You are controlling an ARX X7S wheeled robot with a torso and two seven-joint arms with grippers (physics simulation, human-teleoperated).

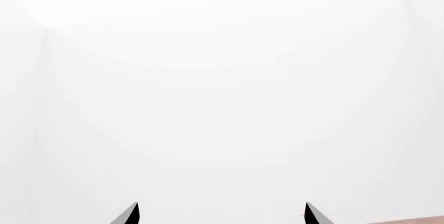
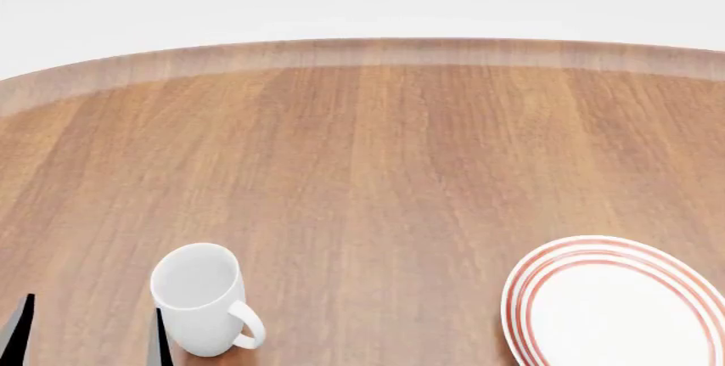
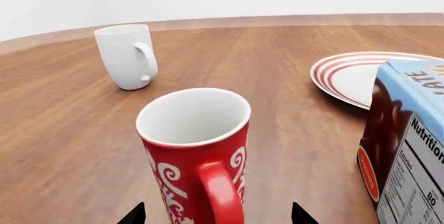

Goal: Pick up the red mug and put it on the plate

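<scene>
While the red mug (image 3: 197, 154) stands upright on the wooden surface (image 2: 374, 162), the right claw (image 3: 216, 214) sits just in front of it with its two tips spread wide apart, not touching it. Its white inside has nothing in it. A white mug (image 3: 126, 55) stands farther off, also with nothing inside. The plate (image 3: 354, 76) with red rings lies to the right, bare on top. A carton (image 3: 406, 141) stands near the plate. The left claw (image 1: 220, 214) is spread apart too, facing only white
</scene>
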